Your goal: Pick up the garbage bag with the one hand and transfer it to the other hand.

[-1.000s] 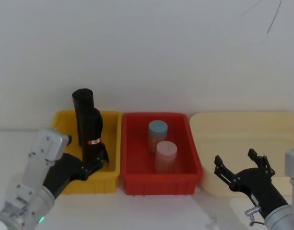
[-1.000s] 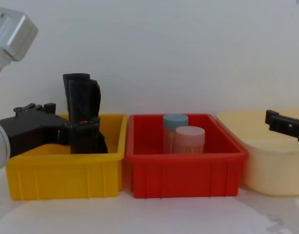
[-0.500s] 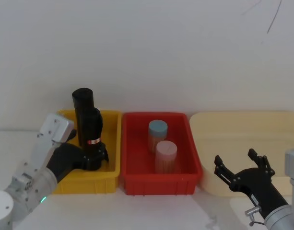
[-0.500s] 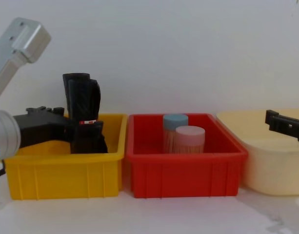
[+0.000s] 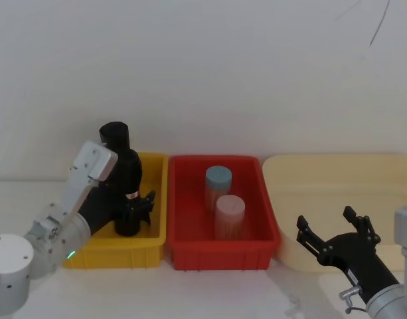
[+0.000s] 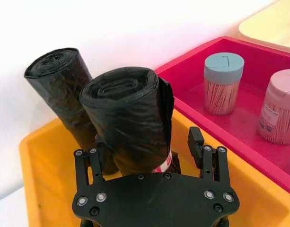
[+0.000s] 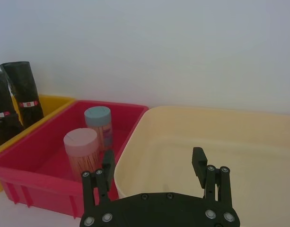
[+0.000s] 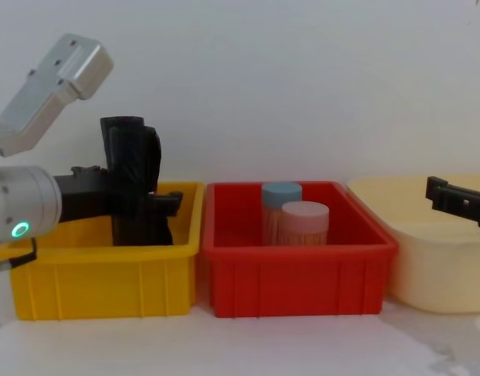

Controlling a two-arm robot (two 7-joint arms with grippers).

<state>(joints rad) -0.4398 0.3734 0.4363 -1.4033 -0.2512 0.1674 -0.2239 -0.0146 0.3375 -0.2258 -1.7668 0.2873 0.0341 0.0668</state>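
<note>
Head view has the white counter (image 5: 223, 296) with the yellow bin (image 5: 103, 258) on the left. The garbage bag (image 5: 129, 169) stands in that bin, leaning a bit. Another black roll (image 5: 114, 135) stands just behind it and seems to touch it low down.

The left tool (image 6: 147, 151) reaches into the bin. Its two fingers are apart, one on each side of the garbage bag, and they are not squeezing it yet. The right tool (image 5: 330, 234) waits far to the right, near the cream tub (image 5: 336, 179), with its fingers spread too.

I think the bag is soft and crinkly, so it could squash and slip out when lifted. The other roll could tip over or get dragged along, because the two are so close. A loose flap could unroll. The small red sticker (image 6: 164, 163) sits right by the fingers.
</note>
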